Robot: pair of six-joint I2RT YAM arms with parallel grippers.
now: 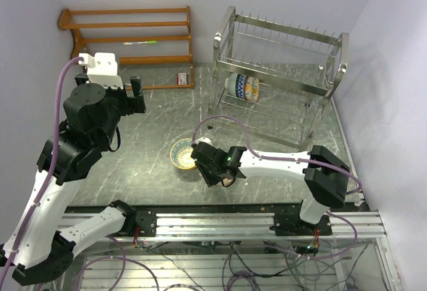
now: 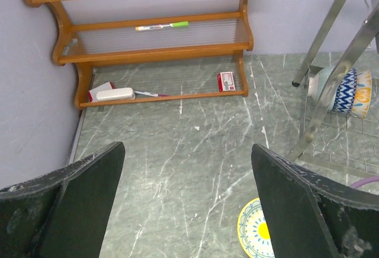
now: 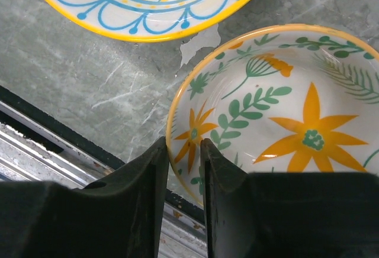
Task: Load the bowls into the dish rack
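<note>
At least four bowls in view. Cream bowl with orange flowers and green sprigs inside is at the near edge of the table, just beside the black edge strip and the aluminium rail. The right gripper has its two fingers nearly together with this bowl's rim between them, one finger inside the rim and one outside. Cannot tell whether the bowl is lifted or resting on the table. Yellow-and-blue bowl lies mouth-up on the table just beyond the cream one; their rims are close but apart in the right wrist view. Nested bowls, one with blue-and-white zigzag and one yellow-patterned outside, stand on edge in the lower tier of the dish rack. The rack is at the far right of the table and its upper tier holds nothing. Left gripper is held high over the left half of the table, fingers spread wide, nothing between them. Wooden shelf stands against the far wall, left of the rack, with a green-capped marker on a middle slat. A small red box and a white block sit at its foot.
</note>
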